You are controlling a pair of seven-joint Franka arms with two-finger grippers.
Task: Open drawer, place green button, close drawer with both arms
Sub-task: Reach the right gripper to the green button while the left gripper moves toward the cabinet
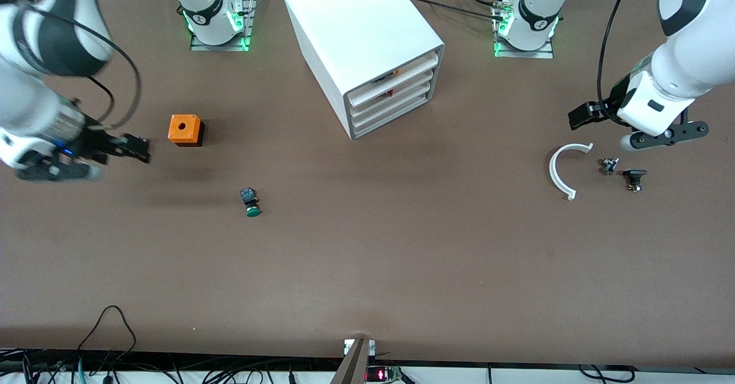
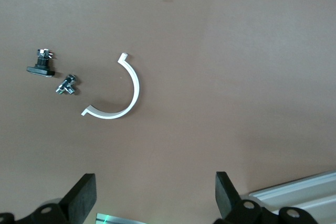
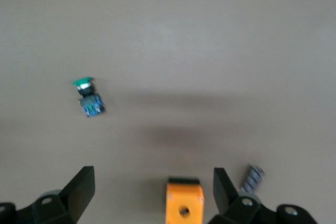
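The white cabinet (image 1: 356, 28) stands at the table's middle, near the robot bases. Its bottommost drawer (image 1: 396, 112) is shut. The button (image 1: 251, 201), with a green cap and a black body, lies on its side on the table, nearer to the front camera than the orange cube (image 1: 185, 130). It also shows in the right wrist view (image 3: 88, 97). My right gripper (image 1: 135, 146) (image 3: 153, 192) is open and empty, high over the table near the orange cube (image 3: 184, 200). My left gripper (image 1: 577, 117) (image 2: 156, 198) is open and empty over the table at the left arm's end.
A white curved strip (image 1: 563, 171) (image 2: 118, 95), a small metal part (image 1: 610, 166) (image 2: 67, 85) and a small black part (image 1: 634, 177) (image 2: 41, 66) lie near the left gripper. The cabinet's edge (image 2: 299, 190) shows in the left wrist view.
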